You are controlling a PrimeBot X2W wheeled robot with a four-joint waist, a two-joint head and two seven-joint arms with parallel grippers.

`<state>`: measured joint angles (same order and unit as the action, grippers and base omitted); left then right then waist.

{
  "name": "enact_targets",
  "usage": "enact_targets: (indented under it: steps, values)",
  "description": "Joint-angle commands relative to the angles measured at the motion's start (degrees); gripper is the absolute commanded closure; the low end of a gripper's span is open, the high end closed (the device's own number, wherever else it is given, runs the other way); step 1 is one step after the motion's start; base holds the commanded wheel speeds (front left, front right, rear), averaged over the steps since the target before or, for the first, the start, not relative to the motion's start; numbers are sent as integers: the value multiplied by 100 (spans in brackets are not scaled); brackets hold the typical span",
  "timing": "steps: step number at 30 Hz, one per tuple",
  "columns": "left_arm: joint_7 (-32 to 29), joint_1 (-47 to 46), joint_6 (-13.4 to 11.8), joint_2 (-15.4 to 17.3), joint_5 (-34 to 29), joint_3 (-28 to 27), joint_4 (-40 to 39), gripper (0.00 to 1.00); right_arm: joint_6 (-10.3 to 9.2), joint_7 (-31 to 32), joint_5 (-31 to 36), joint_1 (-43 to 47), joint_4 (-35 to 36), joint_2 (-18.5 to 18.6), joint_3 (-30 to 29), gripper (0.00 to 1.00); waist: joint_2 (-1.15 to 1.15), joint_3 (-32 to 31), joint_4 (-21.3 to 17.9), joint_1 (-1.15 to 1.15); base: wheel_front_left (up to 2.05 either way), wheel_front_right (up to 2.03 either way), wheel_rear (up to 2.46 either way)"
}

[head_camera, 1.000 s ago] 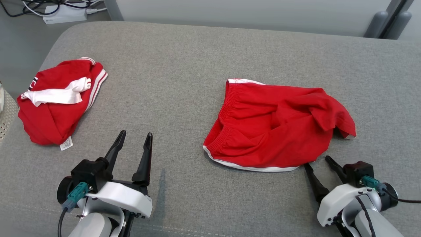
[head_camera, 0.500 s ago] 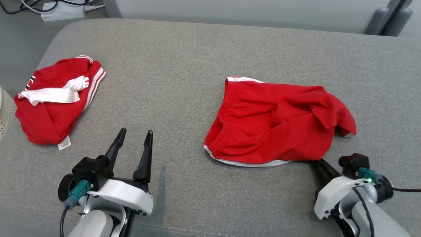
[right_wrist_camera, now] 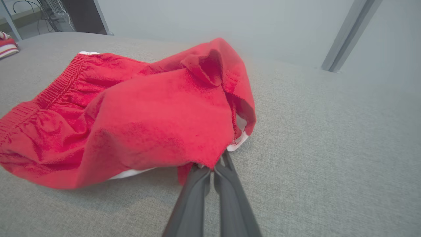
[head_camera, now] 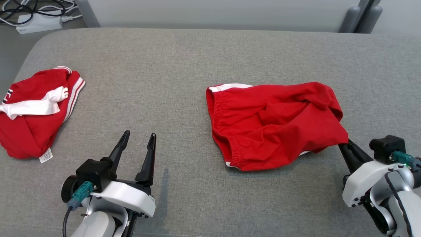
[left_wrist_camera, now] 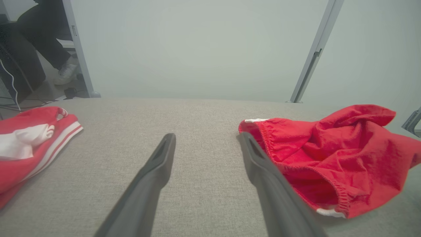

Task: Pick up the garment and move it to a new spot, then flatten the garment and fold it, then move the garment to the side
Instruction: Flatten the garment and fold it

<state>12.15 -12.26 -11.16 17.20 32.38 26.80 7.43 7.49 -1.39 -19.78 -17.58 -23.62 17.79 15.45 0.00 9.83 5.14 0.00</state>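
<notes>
The garment point(head_camera: 273, 123) is a pair of red shorts with white trim, lying crumpled on the grey padded table point(head_camera: 184, 65) right of centre; it also appears in the left wrist view point(left_wrist_camera: 329, 154) and right wrist view point(right_wrist_camera: 131, 115). My right gripper point(head_camera: 343, 144) is shut on the garment's near right edge, with the cloth bunched over its tips point(right_wrist_camera: 212, 164) and that corner lifted slightly. My left gripper point(head_camera: 138, 140) stands open above bare table at the lower left, its fingers point(left_wrist_camera: 161, 161) apart with nothing between them, just left of the shorts' waistband.
A second red garment with white stripes point(head_camera: 33, 108) lies crumpled at the table's left edge. A power strip with cables point(head_camera: 36, 19) sits on the floor beyond the far left corner. A person's leg and shoe point(left_wrist_camera: 64, 70) show past the table.
My right gripper closed on the garment's near right edge and has pulled it up and rightward, bunching the cloth. The head view has shifted. The left gripper stays open and still.
</notes>
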Motion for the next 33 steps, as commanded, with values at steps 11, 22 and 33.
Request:
enact_targets:
  steps: [11,22,33]
  values:
    - [31,-406,89,33,47,-55,-35,0,0,1957,732,634,2759,-425,288,100,0,127,107,0,0,0,0]
    - [-12,-559,177,-64,40,123,120,0,0,1633,484,-332,1033,-540,790,100,0,142,336,0,0,0,0]
    - [-42,-518,183,-66,48,223,179,0,0,359,-12,-760,-272,-636,724,0,0,32,312,0,0,0,0]
